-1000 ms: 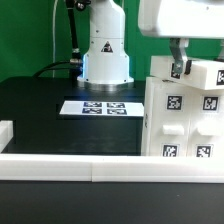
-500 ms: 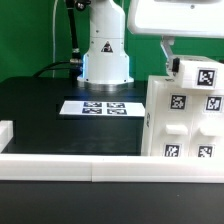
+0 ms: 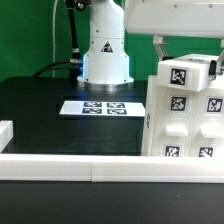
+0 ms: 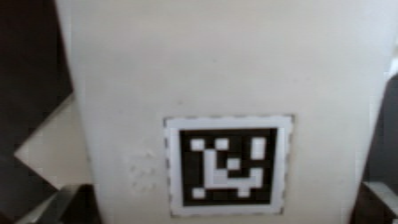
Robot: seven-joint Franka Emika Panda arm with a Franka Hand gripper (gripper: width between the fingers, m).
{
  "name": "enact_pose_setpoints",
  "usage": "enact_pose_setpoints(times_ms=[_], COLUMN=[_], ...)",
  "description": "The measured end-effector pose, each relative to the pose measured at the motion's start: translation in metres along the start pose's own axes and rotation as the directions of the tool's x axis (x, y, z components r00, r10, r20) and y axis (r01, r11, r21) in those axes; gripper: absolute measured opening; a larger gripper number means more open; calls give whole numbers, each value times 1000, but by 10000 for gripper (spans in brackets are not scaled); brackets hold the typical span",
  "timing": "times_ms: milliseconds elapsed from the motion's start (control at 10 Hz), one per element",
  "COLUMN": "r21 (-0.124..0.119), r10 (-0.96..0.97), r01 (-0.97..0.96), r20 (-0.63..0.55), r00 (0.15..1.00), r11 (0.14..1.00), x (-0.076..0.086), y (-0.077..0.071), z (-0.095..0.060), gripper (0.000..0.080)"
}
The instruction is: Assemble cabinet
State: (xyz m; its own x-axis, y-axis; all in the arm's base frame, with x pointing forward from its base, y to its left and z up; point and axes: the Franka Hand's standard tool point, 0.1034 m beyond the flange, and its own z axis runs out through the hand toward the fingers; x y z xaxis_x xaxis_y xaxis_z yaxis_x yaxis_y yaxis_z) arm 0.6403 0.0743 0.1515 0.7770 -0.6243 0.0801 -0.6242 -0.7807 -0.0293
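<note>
The cabinet point(image 3: 186, 128), a large white box body with several black-and-white tags, stands at the exterior view's right. My gripper point(image 3: 186, 60) hangs over its top and is shut on a small white tagged panel point(image 3: 184, 76), held at the cabinet's top edge. In the wrist view the panel point(image 4: 214, 90) fills the picture, its tag close to my gripper point(image 4: 221, 212). The dark fingertips point(image 4: 64, 206) show at both sides of the panel. Whether the panel touches the body's top I cannot tell.
The marker board point(image 3: 98, 106) lies flat on the black table in front of the white robot base point(image 3: 105, 55). A white rail point(image 3: 90, 168) runs along the near edge, with a short white block point(image 3: 5, 130) at the exterior view's left.
My gripper has moved toward the exterior view's left over the cabinet top, carrying the tagged panel with it; the panel's tag now faces the camera more squarely.
</note>
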Motion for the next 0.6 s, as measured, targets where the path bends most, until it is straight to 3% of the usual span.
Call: enact_pose_setpoints(times_ms=[300, 600], r21=[-8, -20], r10=[362, 693], r01=[-362, -693], r20=[-2, -11], r00=[932, 721], r11=[932, 721], x=[-1, -8], y=[10, 17], z=[1, 1], gripper=[564, 564])
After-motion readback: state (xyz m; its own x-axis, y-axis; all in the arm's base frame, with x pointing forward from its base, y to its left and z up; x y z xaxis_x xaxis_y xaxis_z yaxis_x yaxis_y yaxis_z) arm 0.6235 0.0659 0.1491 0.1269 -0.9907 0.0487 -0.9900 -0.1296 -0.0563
